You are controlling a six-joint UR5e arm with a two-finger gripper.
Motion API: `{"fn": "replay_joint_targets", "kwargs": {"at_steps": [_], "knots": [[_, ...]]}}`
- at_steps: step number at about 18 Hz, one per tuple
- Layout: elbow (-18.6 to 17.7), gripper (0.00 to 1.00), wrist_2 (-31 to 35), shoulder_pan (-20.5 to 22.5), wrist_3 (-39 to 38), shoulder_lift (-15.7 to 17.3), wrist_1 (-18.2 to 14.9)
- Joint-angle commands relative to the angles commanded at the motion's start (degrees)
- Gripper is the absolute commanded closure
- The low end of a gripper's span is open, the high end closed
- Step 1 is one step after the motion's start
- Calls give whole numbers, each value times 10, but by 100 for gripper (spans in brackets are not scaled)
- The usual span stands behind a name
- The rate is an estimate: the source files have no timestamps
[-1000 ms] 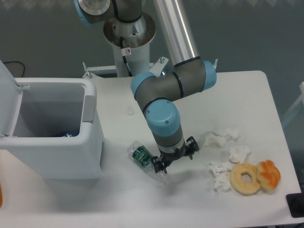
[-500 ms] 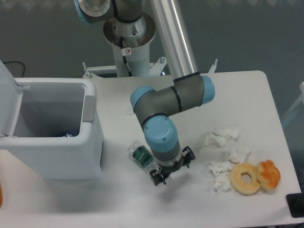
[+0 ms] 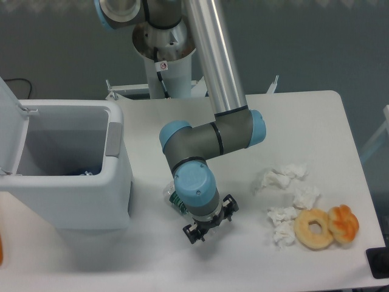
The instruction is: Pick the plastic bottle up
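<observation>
We see even, diffuse overhead light on the matte white tabletop (image 3: 316, 121), with no glare. A soft shadow pools at six o'clock under the black two-finger gripper (image 3: 209, 225). Focus is slightly soft throughout; the grey backdrop looks dim.

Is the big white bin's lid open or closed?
Open. The lid is tipped up at the left of the white bin, and you can see down inside it.
</observation>
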Motion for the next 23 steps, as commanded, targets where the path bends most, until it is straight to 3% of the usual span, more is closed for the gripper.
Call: {"fn": "replay_joint_targets", "kwargs": {"at_steps": [2, 5, 13, 19, 23], "knots": [[0, 73, -1, 1, -5, 1, 0], [0, 86, 0, 1, -6, 3, 1], [4, 96, 3, 4, 12, 27, 2], [34, 95, -2, 18, 172, 88, 2], [51, 97, -4, 32, 316, 105, 0]]}}
